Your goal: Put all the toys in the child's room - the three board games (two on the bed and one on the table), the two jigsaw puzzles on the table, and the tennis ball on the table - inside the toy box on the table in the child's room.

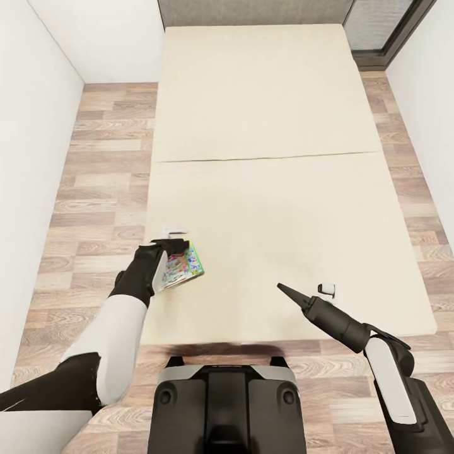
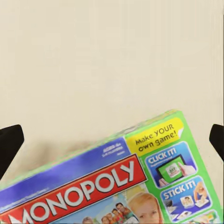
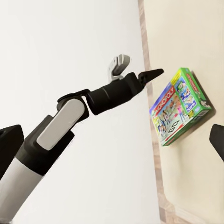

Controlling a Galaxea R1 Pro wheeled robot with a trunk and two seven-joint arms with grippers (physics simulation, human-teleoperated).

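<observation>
Head view: the bed fills the middle of the picture, its beige mattress crossed by a thin seam, with wood-plank floor on both sides and white walls beyond. At the far end stands a grey headboard, with a dark-framed window in the corner to its right. The left hand is at the mattress's left edge, near the foot of the bed. The Monopoly box sits tilted just beside the hand's dark fingers and partly hidden by the wrist; whether the fingers clasp it cannot be told from here. The right hand hangs over the near right part of the mattress, its dark fingers pointing left and seen side-on as one; the jaws stand open and hold nothing.

Left wrist view: the Monopoly box lies close below the camera, its red logo and green edge plain, with the mattress behind. Dark fingertips show at both sides, well apart.

Right wrist view: the left arm reaches across toward the Monopoly box, which lies flat on the mattress. The left hand shows its dark fingers side-on as one and the grey camera on its wrist, the dark tip just beside the box's corner; contact cannot be told. The right hand's own fingertips stand wide apart.
</observation>
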